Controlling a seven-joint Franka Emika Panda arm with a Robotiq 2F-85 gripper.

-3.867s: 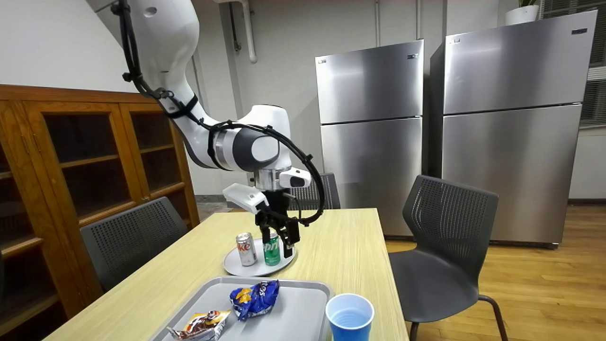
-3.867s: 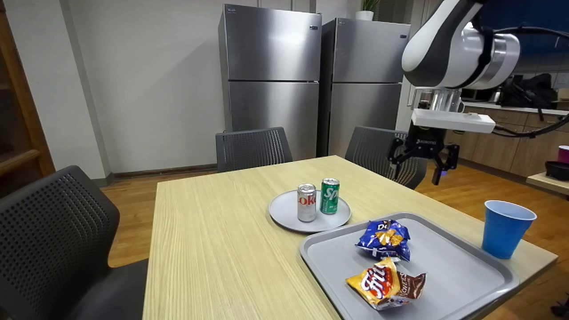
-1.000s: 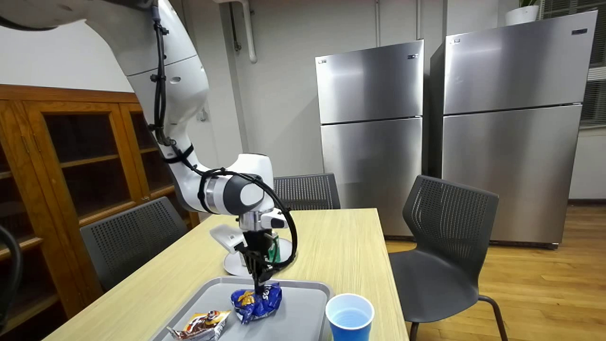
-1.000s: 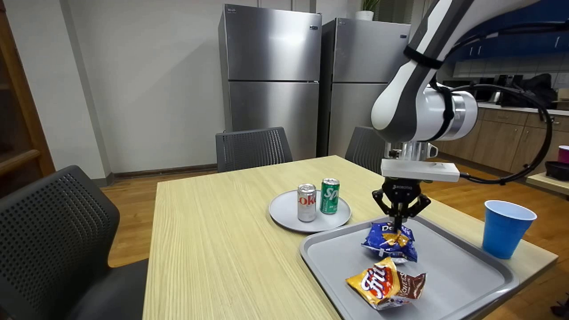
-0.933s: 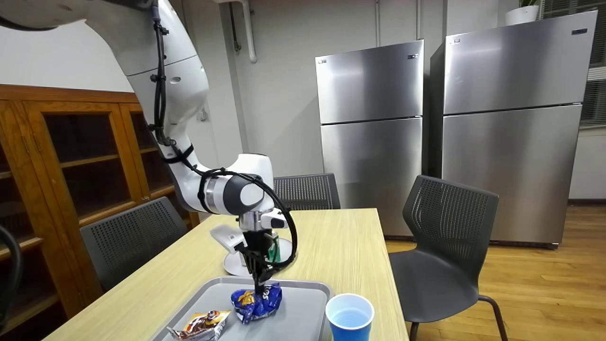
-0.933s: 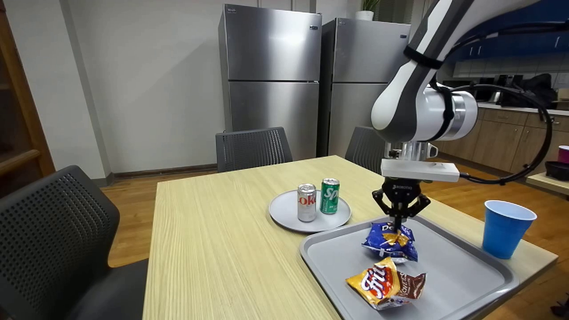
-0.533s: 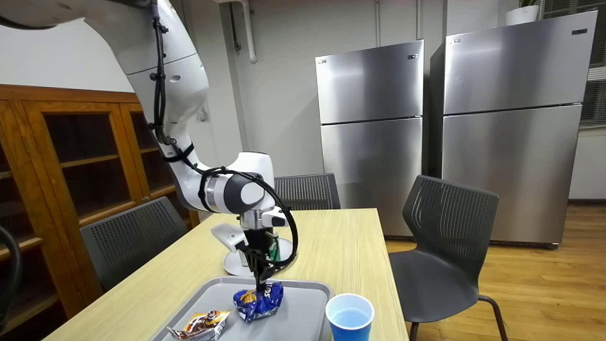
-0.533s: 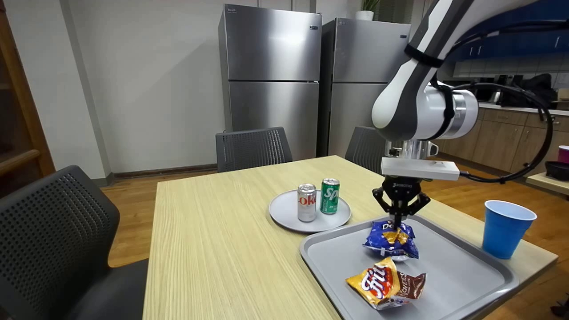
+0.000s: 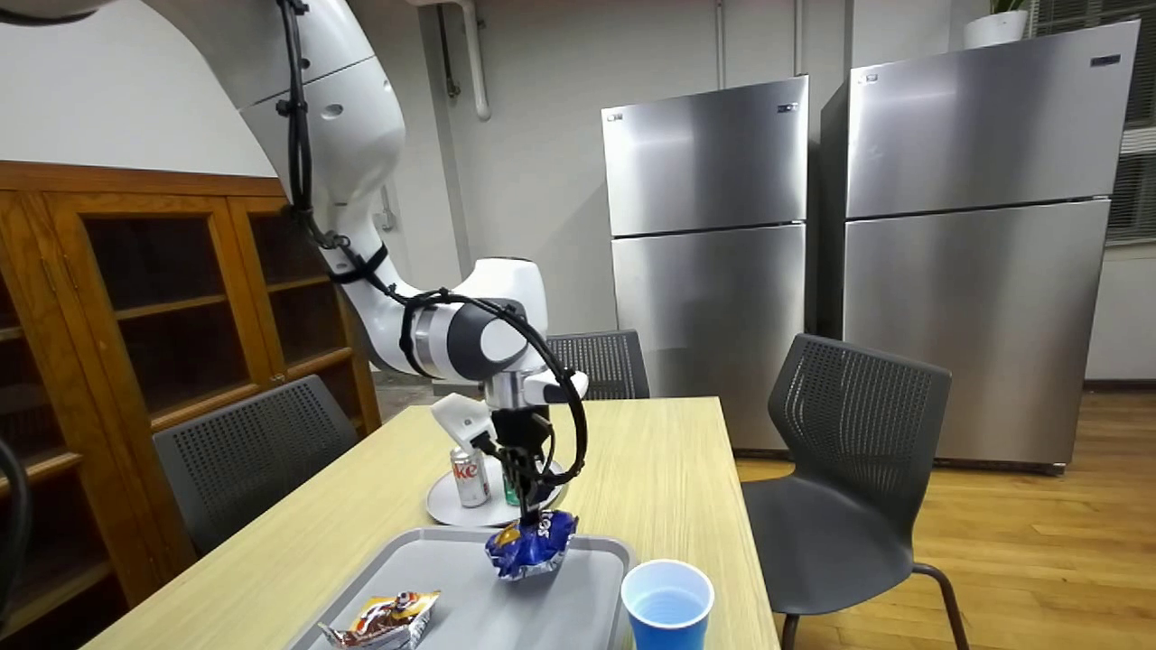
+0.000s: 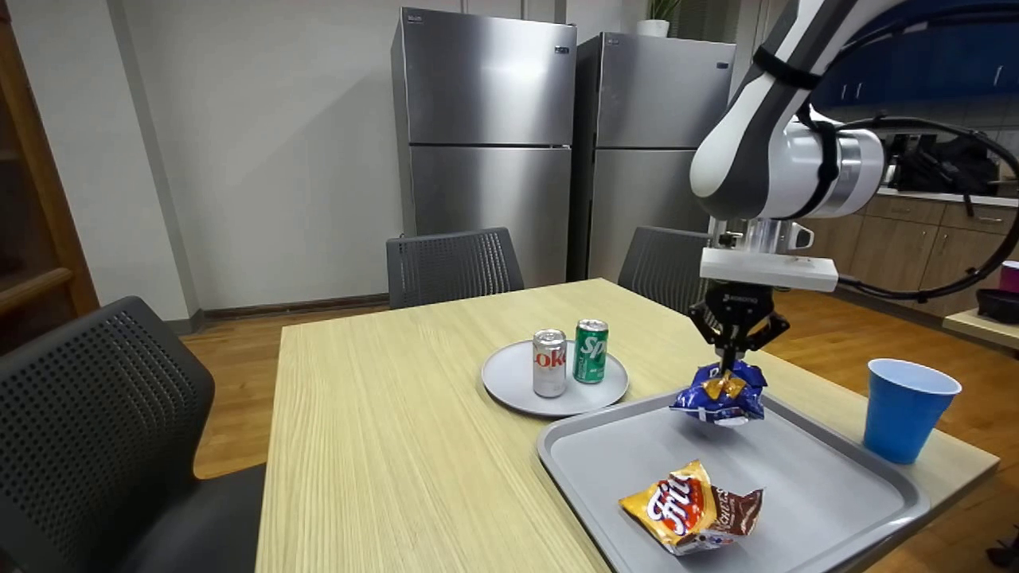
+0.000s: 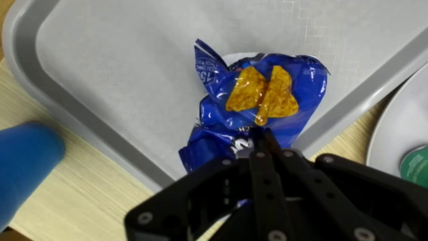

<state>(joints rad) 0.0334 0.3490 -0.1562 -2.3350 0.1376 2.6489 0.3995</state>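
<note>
My gripper (image 10: 728,362) is shut on a crumpled blue chip bag (image 10: 720,402), pinching it near the top. Held above the far part of the grey tray (image 10: 820,485), the bag hangs clear of the surface. In the wrist view the same blue bag (image 11: 217,115) fills the middle, its chip picture facing the camera, and the fingertips press together at its lettering; part of it is hidden under the gripper. A yellow and brown Fritos bag (image 10: 689,509) lies on the tray, apart from the gripper.
A grey plate (image 10: 509,374) beyond the tray carries a silver Coke can (image 10: 549,364) and a green Sprite can (image 10: 591,350). Beside the tray, near the table edge, stands a blue cup (image 10: 907,410). Dark chairs (image 9: 849,469) surround the wooden table (image 9: 668,478).
Several seconds ago the gripper was open and empty above the table. It then came down and shut on the blue bag. In the last half second it has risen with the bag off the tray.
</note>
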